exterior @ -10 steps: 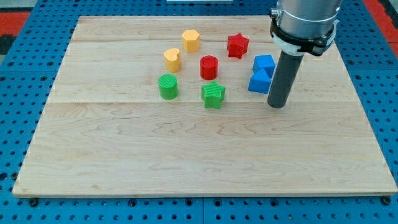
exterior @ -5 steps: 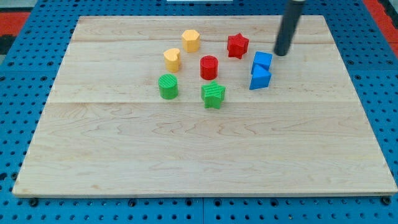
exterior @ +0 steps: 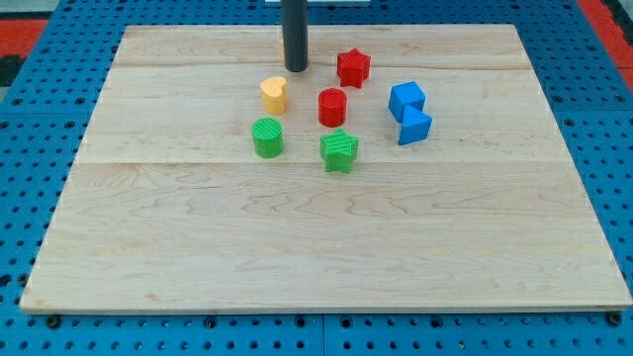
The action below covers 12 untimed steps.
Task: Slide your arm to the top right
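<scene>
My tip [exterior: 295, 69] rests on the wooden board [exterior: 297, 247] near the view's top, a little left of the middle. The red star [exterior: 353, 67] lies just to its right, apart from it. The yellow rounded block [exterior: 274, 94] lies just below and left of the tip. Below them are the red cylinder [exterior: 332, 106], the green cylinder [exterior: 267, 136] and the green star [exterior: 339, 150]. The blue cube [exterior: 406, 99] and a second blue block [exterior: 414, 127] touch each other at the right. Only a sliver of the yellow hexagon shows, at the rod's left.
The board lies on a blue pegboard table [exterior: 30, 148] that surrounds it on all sides. The rod's upper part [exterior: 295, 20] leaves the view at the top edge.
My tip has swept from right of the blue blocks up and then far left along the top. The red star and blue cube have shifted left. The yellow hexagon is now mostly hidden behind the rod.
</scene>
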Tool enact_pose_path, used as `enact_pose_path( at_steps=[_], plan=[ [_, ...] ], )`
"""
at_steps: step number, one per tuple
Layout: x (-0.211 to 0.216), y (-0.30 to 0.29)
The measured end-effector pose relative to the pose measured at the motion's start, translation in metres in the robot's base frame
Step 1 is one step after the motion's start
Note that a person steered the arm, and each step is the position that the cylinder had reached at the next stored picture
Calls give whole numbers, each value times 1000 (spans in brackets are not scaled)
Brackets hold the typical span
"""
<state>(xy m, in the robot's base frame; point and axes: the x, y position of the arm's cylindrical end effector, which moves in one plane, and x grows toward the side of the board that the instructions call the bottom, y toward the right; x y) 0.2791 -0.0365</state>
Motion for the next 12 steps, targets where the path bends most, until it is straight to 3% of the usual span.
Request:
enact_pose_path(
  at_steps=[3, 5, 6, 7, 8, 9, 12],
  plan=[
    [45, 82],
    [-11, 90],
    [-11, 97],
    [51, 88],
    [91, 36],
    [74, -32],
    [10, -91]
  ],
)
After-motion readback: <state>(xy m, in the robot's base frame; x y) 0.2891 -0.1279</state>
